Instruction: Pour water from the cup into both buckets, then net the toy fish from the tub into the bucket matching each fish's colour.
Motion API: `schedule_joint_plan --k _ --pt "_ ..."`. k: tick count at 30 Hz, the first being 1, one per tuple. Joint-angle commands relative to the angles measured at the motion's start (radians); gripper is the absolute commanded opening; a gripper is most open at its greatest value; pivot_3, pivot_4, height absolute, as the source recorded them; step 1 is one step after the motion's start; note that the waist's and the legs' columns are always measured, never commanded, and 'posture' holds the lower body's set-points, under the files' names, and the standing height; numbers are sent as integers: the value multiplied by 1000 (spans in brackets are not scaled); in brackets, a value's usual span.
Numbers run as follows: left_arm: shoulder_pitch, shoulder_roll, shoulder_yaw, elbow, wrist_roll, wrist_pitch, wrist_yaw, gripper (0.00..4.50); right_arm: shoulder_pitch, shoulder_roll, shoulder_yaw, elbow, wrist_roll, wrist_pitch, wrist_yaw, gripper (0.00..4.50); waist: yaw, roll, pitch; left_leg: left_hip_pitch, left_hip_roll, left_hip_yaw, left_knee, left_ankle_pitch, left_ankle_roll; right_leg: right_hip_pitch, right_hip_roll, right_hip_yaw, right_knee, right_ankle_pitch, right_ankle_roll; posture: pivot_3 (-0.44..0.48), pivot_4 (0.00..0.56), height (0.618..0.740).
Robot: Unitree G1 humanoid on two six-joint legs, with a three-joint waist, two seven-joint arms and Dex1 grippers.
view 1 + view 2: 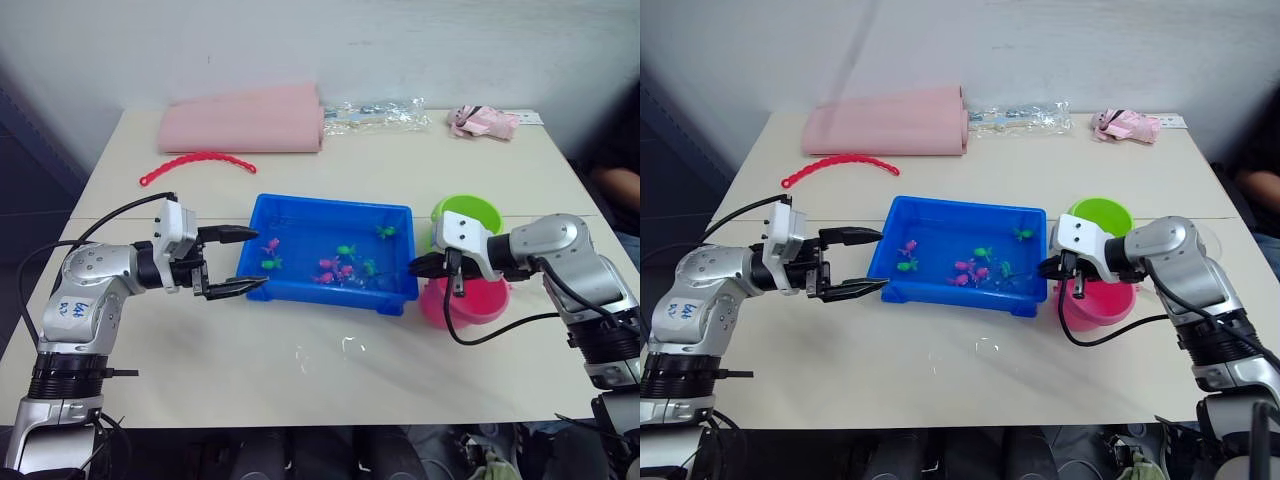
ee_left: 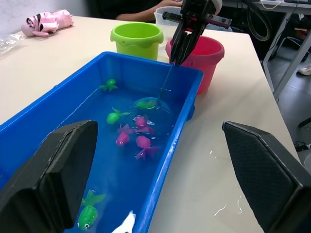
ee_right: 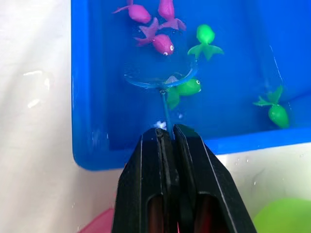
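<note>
Right hand pinches net; hoop in tub.

Head views overlook the table; both wrist views closely share the tub.

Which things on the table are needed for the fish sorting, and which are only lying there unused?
Needed: tub, toy fish, net held by the right gripper, green bucket, pink bucket.

Unused: red beaded strip, folded pink cloth, clear plastic bag, small pink toy.
</note>
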Motion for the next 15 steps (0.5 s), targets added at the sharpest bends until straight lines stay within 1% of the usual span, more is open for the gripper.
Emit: schedule_joint_plan --k 1,9,15 --pt "2 9 32 -22 -18 -10 3 4467 -14 -3 -40 -36 22 10 -12 0 0 0 0 0 0 0 0 0 0 0 0 0 0 0 0 0 150 740" --pt "-3 4 28 -10 -13 -14 5 4467 16 30 -103 -20 101 5 -29 0 0 0 0 0 0 0 0 0 0 0 0 0 0 0 0 0 150 740" --pt "-6 10 32 2 -13 -15 2 4467 62 27 -139 3 128 -53 -20 0 1 0 0 0 0 0 0 0 0 0 0 0 0 0 0 0 150 740"
